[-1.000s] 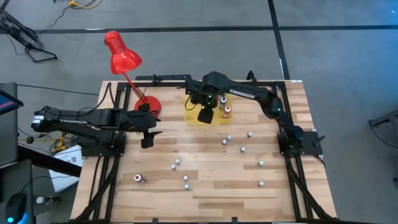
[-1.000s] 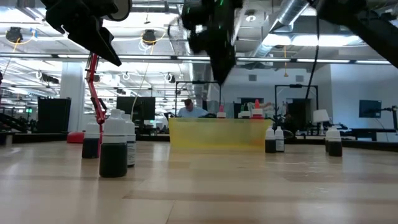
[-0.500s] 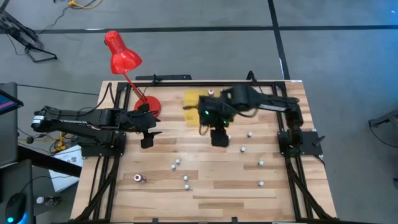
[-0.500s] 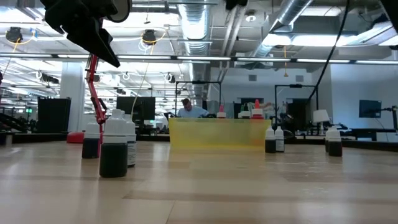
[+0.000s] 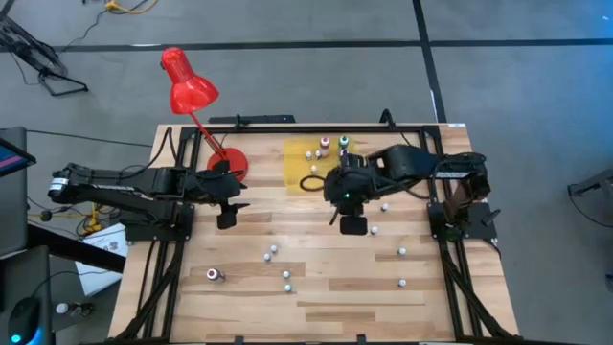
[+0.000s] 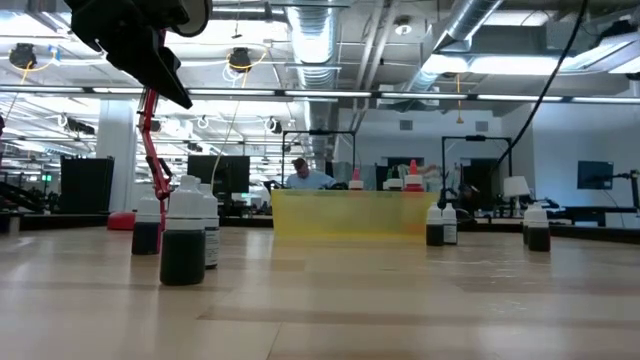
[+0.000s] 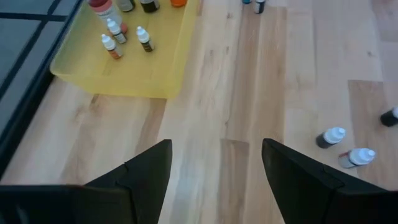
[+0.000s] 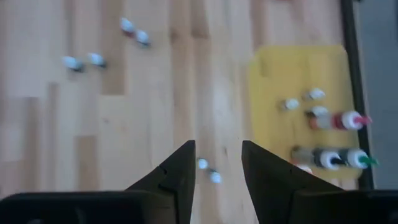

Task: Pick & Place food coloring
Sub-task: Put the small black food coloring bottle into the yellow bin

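Wood-plank table (image 5: 316, 287); open hall beyond. Food coloring bottles (image 5: 273, 252) scattered on table, several in yellow tray (image 5: 299, 163). Right gripper (image 5: 352, 224) above table centre, jaws part-open, empty. Left gripper (image 5: 227, 218) waits left, jaws open.

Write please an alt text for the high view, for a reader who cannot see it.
Seen from above, the right gripper hangs open over mid-table, just past the yellow tray that holds several small bottles. More bottles dot the wooden table; the left gripper waits near a red lamp.
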Controlling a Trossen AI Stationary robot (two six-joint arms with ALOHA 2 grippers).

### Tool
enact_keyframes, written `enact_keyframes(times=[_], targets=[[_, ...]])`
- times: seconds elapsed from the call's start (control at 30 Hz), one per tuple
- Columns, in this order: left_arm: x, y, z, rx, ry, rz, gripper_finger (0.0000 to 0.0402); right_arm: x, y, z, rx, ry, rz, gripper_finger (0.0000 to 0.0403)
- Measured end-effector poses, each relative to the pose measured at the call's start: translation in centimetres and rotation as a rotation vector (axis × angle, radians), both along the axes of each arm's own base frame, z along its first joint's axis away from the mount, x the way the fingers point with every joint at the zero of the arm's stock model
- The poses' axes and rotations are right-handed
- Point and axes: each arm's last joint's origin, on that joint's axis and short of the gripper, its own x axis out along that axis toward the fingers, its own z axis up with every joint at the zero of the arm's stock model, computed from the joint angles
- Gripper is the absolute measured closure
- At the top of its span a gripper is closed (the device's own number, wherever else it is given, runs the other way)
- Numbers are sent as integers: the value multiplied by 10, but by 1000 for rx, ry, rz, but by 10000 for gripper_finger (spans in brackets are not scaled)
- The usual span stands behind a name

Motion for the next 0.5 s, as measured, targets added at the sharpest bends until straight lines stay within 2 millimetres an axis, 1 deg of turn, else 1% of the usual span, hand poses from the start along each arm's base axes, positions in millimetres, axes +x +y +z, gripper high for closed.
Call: enact_keyframes(times=[0.1, 0.2, 0.27, 0.4, 0.5], targets=[[0, -1, 0, -23, 0, -24, 159, -11, 0, -26, -35, 34, -68, 284], [0, -2, 0, -40, 1, -42, 159, -33, -3, -52, -18, 82, -173, 284], [0, -2, 0, -40, 1, -43, 159, -53, -7, -68, 2, 103, -262, 284], [1, -2, 0, -39, -6, -42, 159, -90, -16, -98, 48, 59, -471, 284], [1, -2, 1, -39, -12, -42, 159, -108, -19, -123, 150, 0, -675, 284]])
